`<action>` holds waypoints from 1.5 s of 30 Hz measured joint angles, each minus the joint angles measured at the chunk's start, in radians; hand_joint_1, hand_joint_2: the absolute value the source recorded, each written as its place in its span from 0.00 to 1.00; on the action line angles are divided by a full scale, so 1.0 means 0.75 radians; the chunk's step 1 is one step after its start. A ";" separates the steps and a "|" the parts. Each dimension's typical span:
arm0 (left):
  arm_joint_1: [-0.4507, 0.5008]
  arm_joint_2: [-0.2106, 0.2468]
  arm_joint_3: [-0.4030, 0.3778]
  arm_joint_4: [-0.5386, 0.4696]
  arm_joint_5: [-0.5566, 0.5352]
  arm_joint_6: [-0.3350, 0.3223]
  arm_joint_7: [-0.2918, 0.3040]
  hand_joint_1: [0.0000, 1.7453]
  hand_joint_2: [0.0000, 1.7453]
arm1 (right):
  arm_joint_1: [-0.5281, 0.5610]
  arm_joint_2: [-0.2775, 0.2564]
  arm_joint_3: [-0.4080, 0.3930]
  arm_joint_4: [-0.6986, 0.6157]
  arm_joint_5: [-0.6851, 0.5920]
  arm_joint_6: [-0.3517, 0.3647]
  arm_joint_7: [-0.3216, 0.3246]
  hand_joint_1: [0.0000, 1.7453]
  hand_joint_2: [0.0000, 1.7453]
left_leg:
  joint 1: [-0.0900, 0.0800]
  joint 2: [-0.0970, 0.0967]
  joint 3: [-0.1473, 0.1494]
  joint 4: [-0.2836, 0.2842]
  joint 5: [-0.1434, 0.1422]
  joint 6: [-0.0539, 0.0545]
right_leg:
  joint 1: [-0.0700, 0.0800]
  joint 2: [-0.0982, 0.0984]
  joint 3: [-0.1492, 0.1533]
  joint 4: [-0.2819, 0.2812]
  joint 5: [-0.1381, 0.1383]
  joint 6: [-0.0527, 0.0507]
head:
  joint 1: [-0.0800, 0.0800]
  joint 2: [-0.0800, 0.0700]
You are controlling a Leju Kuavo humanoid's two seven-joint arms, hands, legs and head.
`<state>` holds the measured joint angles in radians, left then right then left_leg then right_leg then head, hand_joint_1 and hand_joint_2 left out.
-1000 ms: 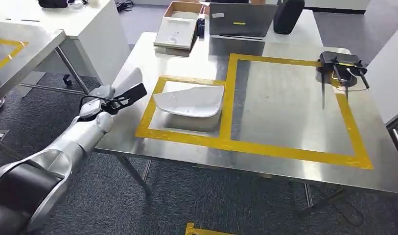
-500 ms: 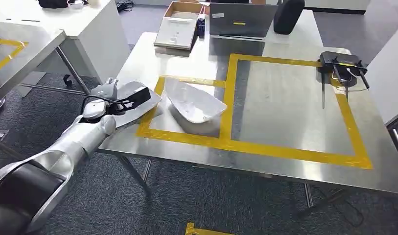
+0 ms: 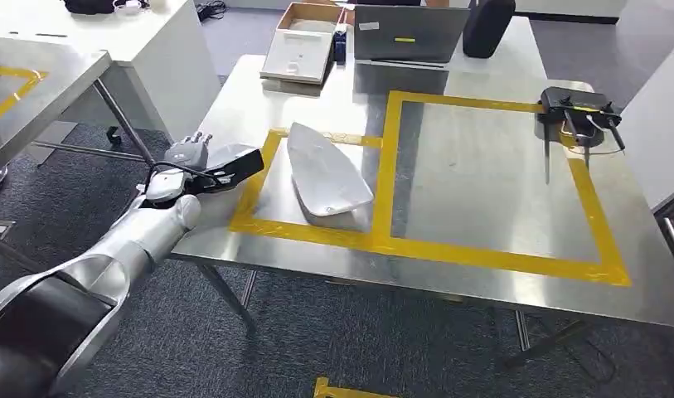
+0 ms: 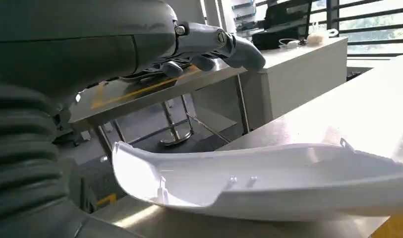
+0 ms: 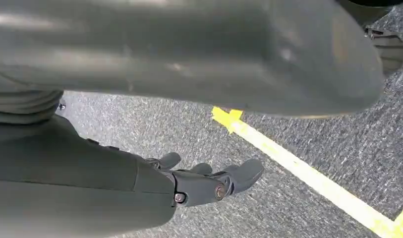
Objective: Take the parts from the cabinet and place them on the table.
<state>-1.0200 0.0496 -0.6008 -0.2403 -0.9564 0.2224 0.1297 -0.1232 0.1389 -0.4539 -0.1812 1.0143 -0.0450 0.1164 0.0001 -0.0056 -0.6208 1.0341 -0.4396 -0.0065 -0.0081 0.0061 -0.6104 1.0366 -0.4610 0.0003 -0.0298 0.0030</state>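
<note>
Since white part [image 3: 325,177] already rests on desk [image 3: 482,240] inside yellow tape box [image 3: 317,230], left hand [image 3: 202,159] hangs just off desk edge, fingers loosely spread, holding nothing. Part just beyond fingertips, apart, tilted on curved shell. Right hand [image 5: 209,183] low over carpet, half-curled, empty. Far past part: laptop [image 3: 408,33].

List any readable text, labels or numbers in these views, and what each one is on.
None can be read.
Laptop lid: a yellow sticker and a white one, both too small to read.
White plastic part: no markings visible.
Cardboard box: no legible print.
</note>
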 joint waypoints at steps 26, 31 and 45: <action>0.001 -0.082 0.002 -0.011 0.010 0.100 -0.143 0.00 0.00 | 0.007 -0.012 -0.005 -0.001 -0.001 -0.002 -0.002 0.00 0.00 | 0.028 0.007 0.025 -0.007 -0.014 0.023 | -0.033 -0.008 -0.055 0.103 0.008 0.068 | 0.007 0.000; -0.001 -0.084 0.002 -0.013 0.010 0.100 -0.143 0.00 0.00 | 0.007 -0.011 -0.005 -0.001 -0.001 -0.002 -0.002 0.00 0.00 | 0.021 0.000 0.024 -0.001 -0.026 -0.031 | -0.020 0.002 -0.013 0.015 -0.003 0.016 | 0.011 0.000; 0.002 -0.082 0.002 -0.012 0.010 0.100 -0.143 0.00 0.00 | 0.007 -0.009 -0.005 0.000 -0.002 -0.002 -0.003 0.00 0.00 | 0.000 0.000 0.014 0.009 -0.018 -0.007 | -0.008 0.005 0.015 0.005 -0.014 -0.006 | 0.003 0.000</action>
<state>-1.0187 -0.0122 -0.5993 -0.2495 -0.9491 0.2976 0.0221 -0.1181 0.1320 -0.4578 -0.1816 1.0128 -0.0462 0.1144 0.0004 -0.0058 -0.6104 1.0409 -0.4535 -0.0117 -0.0142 0.0102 -0.5994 1.0402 -0.4713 -0.0040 -0.0279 0.0031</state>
